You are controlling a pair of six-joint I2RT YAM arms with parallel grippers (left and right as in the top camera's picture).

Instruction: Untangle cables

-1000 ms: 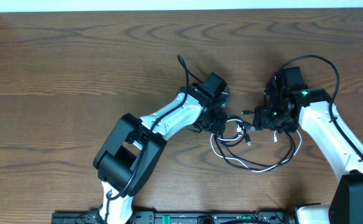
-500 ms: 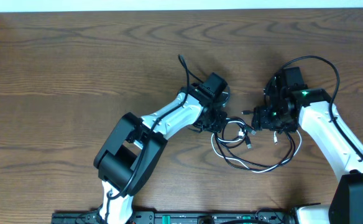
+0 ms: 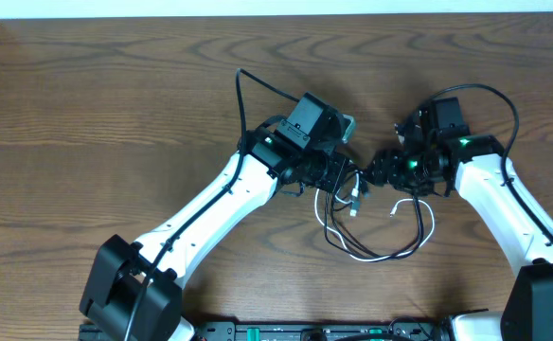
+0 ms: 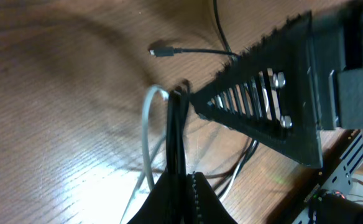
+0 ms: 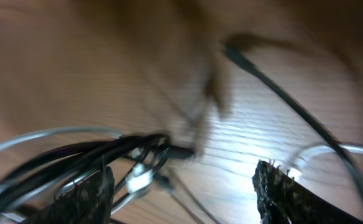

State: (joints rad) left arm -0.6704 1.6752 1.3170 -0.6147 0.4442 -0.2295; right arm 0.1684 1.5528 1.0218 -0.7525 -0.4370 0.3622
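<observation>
The black cable point(image 3: 371, 254) and the white cable point(image 3: 426, 224) lie tangled in loops on the wooden table between my two grippers. My left gripper point(image 3: 341, 176) is shut on several strands of the black cable point(image 4: 176, 134), with the white cable point(image 4: 145, 124) looping just beside it. A small black plug point(image 4: 159, 50) lies on the wood beyond. My right gripper point(image 3: 381, 170) faces the left one closely. Its fingers are open point(image 5: 184, 193), with the black strands point(image 5: 88, 152) by its left finger and the white cable point(image 5: 330, 149) near its right finger.
A white plug end point(image 3: 355, 202) hangs below the left gripper. The right gripper's ribbed black finger point(image 4: 275, 106) fills the right of the left wrist view. Thick black arm wires point(image 3: 490, 95) arch over each wrist. The table's front edge holds the arm bases point(image 3: 286, 332).
My left arm has swung and its gripper shifted right with the black strands. The cable loops have drawn in and narrowed. My right gripper has moved left, close to the left one.
</observation>
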